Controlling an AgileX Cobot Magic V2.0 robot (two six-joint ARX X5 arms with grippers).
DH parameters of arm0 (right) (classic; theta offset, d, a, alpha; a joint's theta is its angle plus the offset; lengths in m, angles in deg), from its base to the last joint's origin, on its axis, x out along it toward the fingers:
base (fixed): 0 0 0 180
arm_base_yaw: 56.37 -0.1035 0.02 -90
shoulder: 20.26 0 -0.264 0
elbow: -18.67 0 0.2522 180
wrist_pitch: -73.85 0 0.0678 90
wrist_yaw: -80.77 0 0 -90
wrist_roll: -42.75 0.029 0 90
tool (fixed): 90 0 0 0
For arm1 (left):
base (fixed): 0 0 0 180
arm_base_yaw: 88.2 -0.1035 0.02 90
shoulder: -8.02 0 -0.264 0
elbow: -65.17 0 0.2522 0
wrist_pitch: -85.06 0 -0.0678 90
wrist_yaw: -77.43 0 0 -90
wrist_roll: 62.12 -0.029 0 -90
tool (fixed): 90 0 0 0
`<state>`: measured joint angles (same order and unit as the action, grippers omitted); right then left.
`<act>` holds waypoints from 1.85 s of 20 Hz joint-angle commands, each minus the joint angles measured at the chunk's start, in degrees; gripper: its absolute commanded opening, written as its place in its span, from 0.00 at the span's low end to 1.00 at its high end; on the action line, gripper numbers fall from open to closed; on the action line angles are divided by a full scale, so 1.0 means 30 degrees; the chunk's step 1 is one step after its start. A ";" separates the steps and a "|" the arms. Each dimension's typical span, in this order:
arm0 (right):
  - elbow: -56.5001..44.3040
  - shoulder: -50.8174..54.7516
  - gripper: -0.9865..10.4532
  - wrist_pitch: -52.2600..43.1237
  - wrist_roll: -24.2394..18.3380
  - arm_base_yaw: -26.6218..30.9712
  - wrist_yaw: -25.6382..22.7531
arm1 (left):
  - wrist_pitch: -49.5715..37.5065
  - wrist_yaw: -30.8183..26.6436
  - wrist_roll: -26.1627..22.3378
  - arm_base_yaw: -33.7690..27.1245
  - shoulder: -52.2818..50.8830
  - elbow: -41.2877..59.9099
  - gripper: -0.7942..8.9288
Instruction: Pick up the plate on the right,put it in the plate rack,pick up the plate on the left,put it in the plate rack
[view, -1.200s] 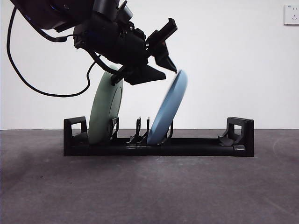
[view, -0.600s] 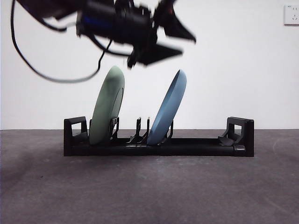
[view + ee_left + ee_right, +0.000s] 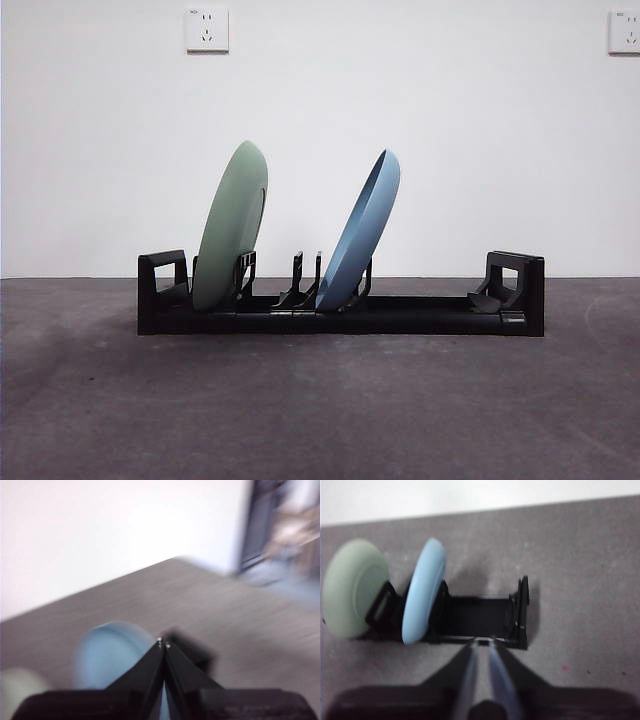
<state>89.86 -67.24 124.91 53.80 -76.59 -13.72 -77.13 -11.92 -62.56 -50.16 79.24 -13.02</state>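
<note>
The black plate rack [image 3: 420,315] stands across the grey table. A pale green plate [image 3: 228,235] leans in its left slots and a light blue plate [image 3: 360,235] leans in the middle slots. Neither arm shows in the front view. My left gripper [image 3: 163,643] is shut and empty, high above the blurred blue plate [image 3: 107,652] and green plate [image 3: 17,690]. My right gripper [image 3: 482,641] is shut and empty, held over the near side of the rack [image 3: 480,615], apart from the blue plate [image 3: 422,597] and the green plate [image 3: 352,595].
Two wall sockets [image 3: 206,29] [image 3: 624,31] sit on the white wall behind. The right half of the rack holds no plate. A dark, blurred doorway [image 3: 260,525] shows beyond the table in the left wrist view.
The arm that hung over the plates has risen and left the front view. Both plates stay leaning in the rack.
</note>
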 commanded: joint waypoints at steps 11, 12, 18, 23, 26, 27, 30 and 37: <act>-0.3810 0.3169 0.08 -0.0984 -0.0845 -0.0437 -0.1260 | 0.6550 -0.2135 -0.1661 -0.5421 -0.9865 0.5523 0.07; -0.4379 0.3861 0.08 -0.0976 -0.0831 -0.0532 -0.1770 | 0.6528 -0.2149 -0.1202 -0.5530 -1.0914 0.6528 0.07; -0.5391 0.5821 0.09 -0.1129 0.2237 -0.0656 -0.2164 | 0.7162 -0.2208 -0.0794 -0.5566 -1.4834 0.8604 0.08; -0.5384 0.5792 0.09 -0.1071 0.5493 -0.0656 -0.2229 | 0.8721 -0.2157 -0.0787 -0.5574 -1.4418 0.8604 0.08; -0.5384 0.5792 0.09 -0.0954 0.5493 -0.0656 -0.3271 | 0.8867 -0.2171 -0.0787 -0.5574 -1.3901 0.8604 0.08; -0.5384 0.5792 0.09 -0.0947 0.5493 -0.0656 -0.3169 | 0.8867 -0.2171 -0.0787 -0.5574 -1.3755 0.8604 0.08; -0.5384 0.5792 0.09 -0.0940 0.5493 -0.0656 -0.3198 | 0.9165 -0.2164 -0.0787 -0.5472 -1.3865 0.8604 0.08; -0.5384 0.5792 0.09 -0.0772 0.5493 -0.0656 -0.3140 | 0.3541 -0.2062 -0.1311 -0.8080 -1.6946 1.1642 0.08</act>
<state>74.06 -49.97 122.73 69.98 -78.47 -23.09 -64.41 -18.17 -65.78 -73.92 28.65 19.90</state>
